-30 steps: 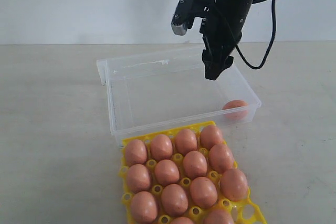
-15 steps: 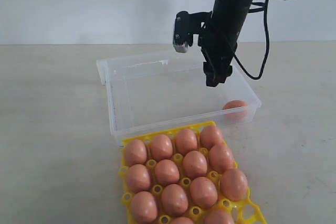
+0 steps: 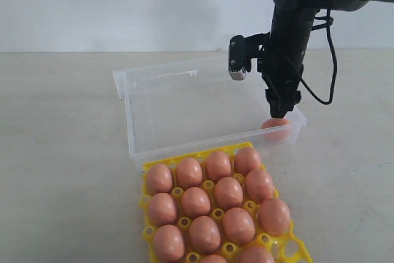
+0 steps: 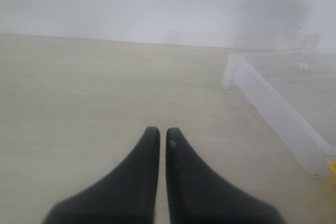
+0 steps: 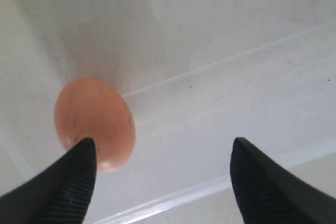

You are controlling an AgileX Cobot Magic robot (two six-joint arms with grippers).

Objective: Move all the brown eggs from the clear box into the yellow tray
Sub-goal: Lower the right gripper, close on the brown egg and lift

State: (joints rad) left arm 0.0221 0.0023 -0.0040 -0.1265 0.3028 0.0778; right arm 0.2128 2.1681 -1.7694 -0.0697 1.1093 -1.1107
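Right gripper [image 3: 280, 113]: released, jaws spread wide with nothing between them; it points down into the near right corner of the clear box, right above the lone egg.
Right fingers [image 5: 79, 174]: in the right wrist view one overlaps the edge of the egg and the other stands well apart from it; I cannot tell whether there is contact.
Lone egg [image 3: 275, 129]: brown, lying on the box floor close against the right wall.
Clear box [image 3: 130, 129]: on the table [image 3: 61, 152], just behind the yellow tray.
Yellow tray [image 3: 147, 233]: nearest the camera, its lower end cut off by the frame edge.
Eggs in tray [image 3: 196, 202]: three full rows of four, with two more showing at the bottom edge, each in its own cup.
Left gripper [image 4: 158, 130]: clenched, fingers nearly together and holding nothing, high over bare table beside the box's corner.
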